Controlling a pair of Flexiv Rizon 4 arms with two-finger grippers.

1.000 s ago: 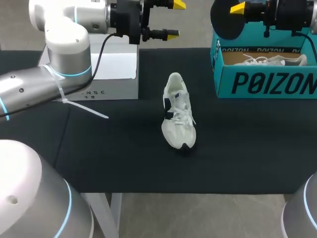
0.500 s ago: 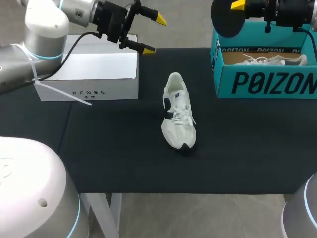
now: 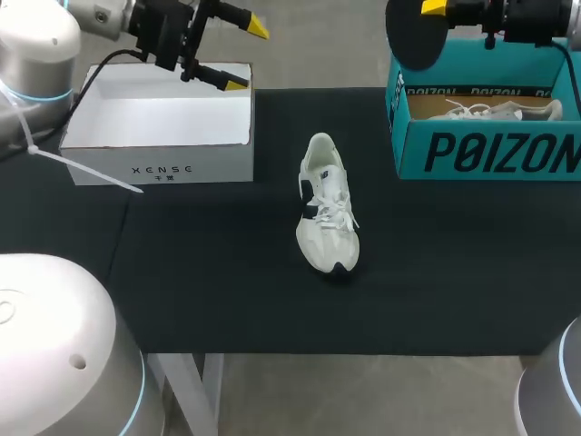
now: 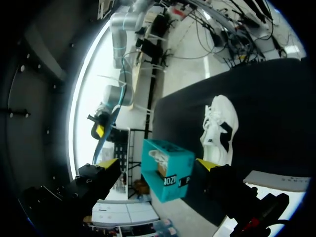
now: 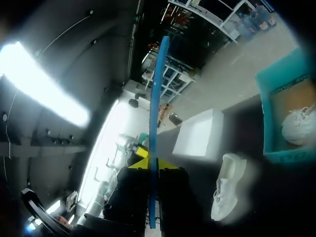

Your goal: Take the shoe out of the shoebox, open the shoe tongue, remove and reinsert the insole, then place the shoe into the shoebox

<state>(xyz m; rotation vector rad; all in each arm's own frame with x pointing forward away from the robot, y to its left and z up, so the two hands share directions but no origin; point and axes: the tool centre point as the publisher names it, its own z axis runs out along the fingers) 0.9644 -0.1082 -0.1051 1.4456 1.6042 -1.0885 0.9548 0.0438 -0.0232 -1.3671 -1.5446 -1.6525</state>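
Shoe (image 3: 327,211), white with dark side marks, lies alone near the middle of the black worktop (image 3: 209,282), laces up, toe towards you. Its teal shoebox (image 3: 490,153) stands open at the far right, well apart from it, with a second white shoe (image 3: 495,110) inside. Your left pincer (image 3: 241,54) hangs over the far rim of an open white box (image 3: 163,154) at the far left, its yellow-tipped fingers spread wide with nothing between them. Your right pincer (image 5: 152,165) is above the teal shoebox's left end, closed on a thin flat insole (image 5: 159,89), blue along its edge, dark and rounded from above.
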